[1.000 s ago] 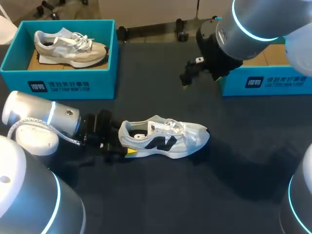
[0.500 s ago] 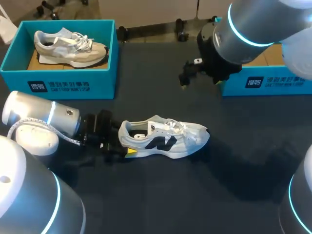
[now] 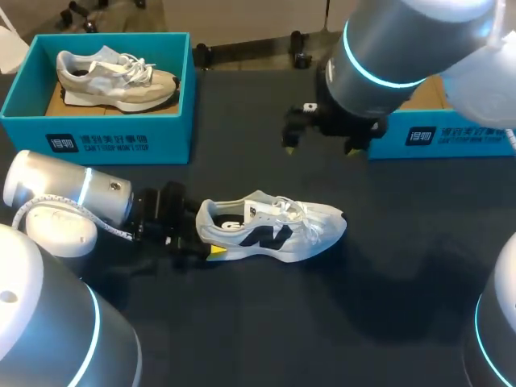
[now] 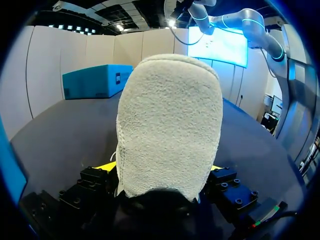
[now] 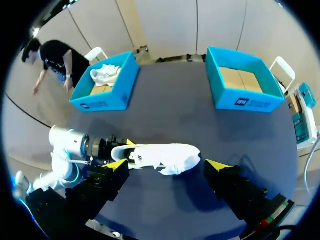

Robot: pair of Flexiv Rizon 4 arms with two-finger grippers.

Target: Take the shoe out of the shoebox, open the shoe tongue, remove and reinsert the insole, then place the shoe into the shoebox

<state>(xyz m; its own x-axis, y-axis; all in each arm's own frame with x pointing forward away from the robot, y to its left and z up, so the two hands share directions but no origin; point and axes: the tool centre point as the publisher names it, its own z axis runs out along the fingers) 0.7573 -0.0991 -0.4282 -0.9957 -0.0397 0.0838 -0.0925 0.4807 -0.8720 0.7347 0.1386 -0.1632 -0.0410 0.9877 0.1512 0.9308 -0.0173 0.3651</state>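
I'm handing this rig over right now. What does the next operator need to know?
Left gripper: shut on the heel of the white shoe, which rests on the table.
Right gripper: open, empty, hovering above the table beyond the shoe.
Empty shoebox is at the right; the other shoebox holds a beige shoe.
Done: shoe is out of a box.
Left: no loose insole in sight, so tongue and insole steps probably remain, then boxing the shoe.
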